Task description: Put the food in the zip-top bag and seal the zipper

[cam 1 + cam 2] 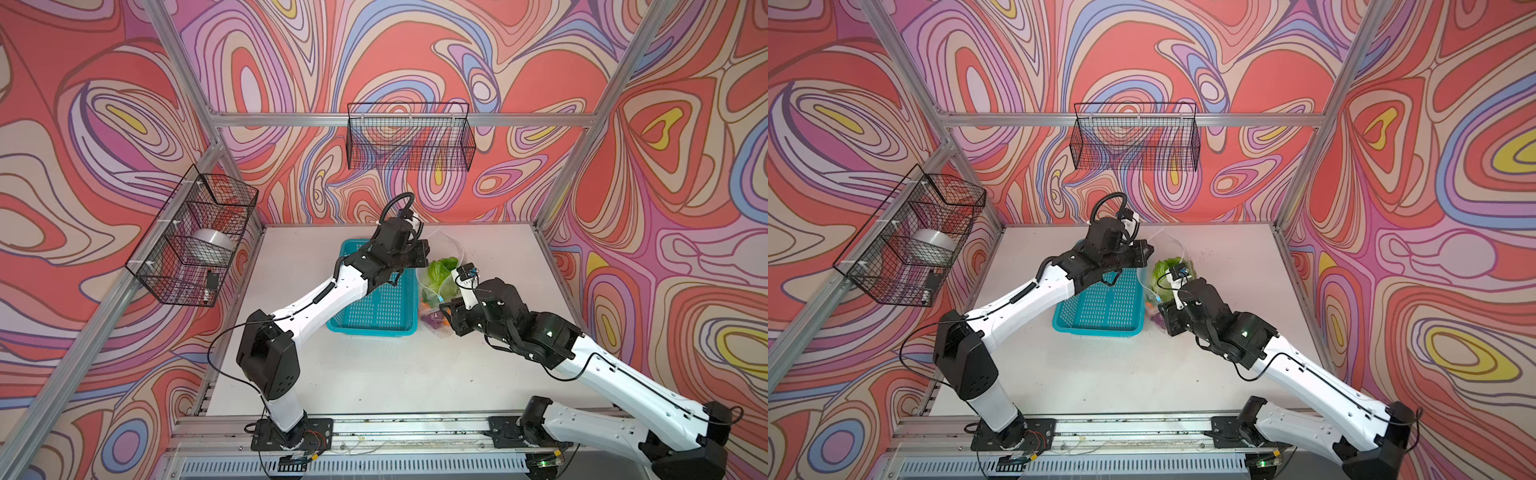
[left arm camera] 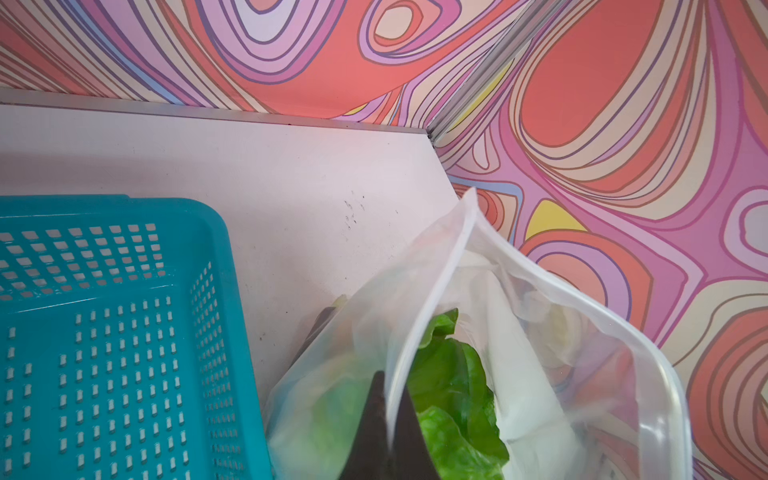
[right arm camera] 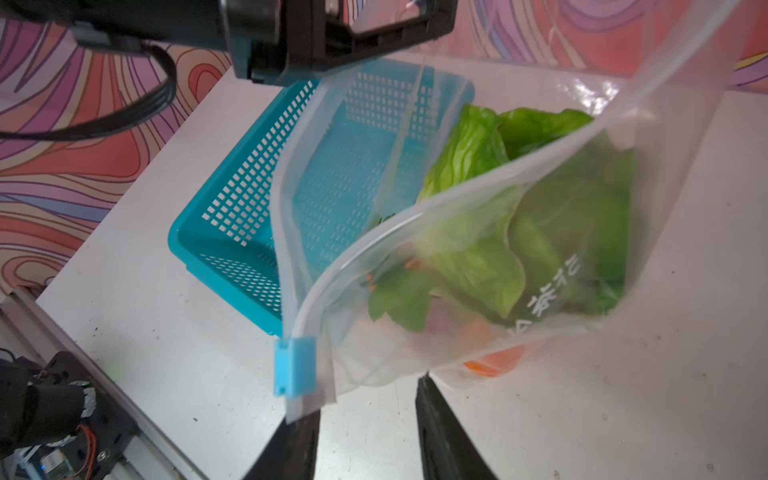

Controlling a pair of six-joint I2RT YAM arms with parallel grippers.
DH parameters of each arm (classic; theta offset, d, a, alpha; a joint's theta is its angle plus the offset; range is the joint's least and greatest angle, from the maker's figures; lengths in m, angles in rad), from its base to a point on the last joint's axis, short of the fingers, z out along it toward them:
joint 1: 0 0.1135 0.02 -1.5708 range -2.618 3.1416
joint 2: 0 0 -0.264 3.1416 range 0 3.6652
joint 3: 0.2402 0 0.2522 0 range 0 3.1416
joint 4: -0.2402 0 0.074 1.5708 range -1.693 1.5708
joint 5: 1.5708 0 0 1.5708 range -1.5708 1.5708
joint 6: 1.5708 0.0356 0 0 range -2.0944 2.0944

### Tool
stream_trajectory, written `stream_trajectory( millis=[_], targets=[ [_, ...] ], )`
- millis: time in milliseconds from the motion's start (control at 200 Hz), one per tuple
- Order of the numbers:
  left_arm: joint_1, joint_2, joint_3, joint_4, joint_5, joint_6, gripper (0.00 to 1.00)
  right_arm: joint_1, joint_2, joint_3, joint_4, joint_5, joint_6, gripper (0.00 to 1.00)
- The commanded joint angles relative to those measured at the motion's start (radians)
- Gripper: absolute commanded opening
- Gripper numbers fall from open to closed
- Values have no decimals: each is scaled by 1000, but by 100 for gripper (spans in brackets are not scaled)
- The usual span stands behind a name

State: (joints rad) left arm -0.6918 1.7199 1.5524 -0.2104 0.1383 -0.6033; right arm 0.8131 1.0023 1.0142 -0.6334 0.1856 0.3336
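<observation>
Closest to the lens, my right tool has its dark fingers apart, bare tabletop showing between them, and the light-blue slider hangs just past the tips, nearer one finger than the gap. My left tool is together, clamped on the mouth edge of the zip-top bag, holding it up taut. The zipper gapes along most of its run, so I judge sealing is the step in hand: I would centre the fingers on the slider, pinch it squarely rather than the film beside it, and draw it along the track toward the left tool so the floppy plastic does not bunch. Inside the bag I see the lettuce, an orange piece low down and a purple piece; other food I cannot make out. In a top view the bag lies at three o'clock from the teal basket, which looks empty where the arm does not hide it. At nine o'clock a wire basket on the wall holds a silvery roll.
</observation>
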Motion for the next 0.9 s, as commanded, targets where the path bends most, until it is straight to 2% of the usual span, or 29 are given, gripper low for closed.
stream_trajectory(
  millis=[0,265,561,721,811,891],
  targets=[
    [7,-42,-17,29,0,-11,0,6,-23,-24,80,78,-21,35],
    [8,-54,-35,31,1,-15,0,6,-25,-62,215,30,-76,26],
    [8,-57,-44,33,4,-16,0,5,-27,-93,280,9,-109,14],
    [8,-63,-52,37,3,-18,0,5,-38,-108,310,3,-120,2],
    [8,-64,-57,39,2,-22,0,5,-57,-121,332,17,-136,0],
    [8,-73,-67,39,2,-31,0,2,-81,-143,347,81,-156,0]
  ],
)
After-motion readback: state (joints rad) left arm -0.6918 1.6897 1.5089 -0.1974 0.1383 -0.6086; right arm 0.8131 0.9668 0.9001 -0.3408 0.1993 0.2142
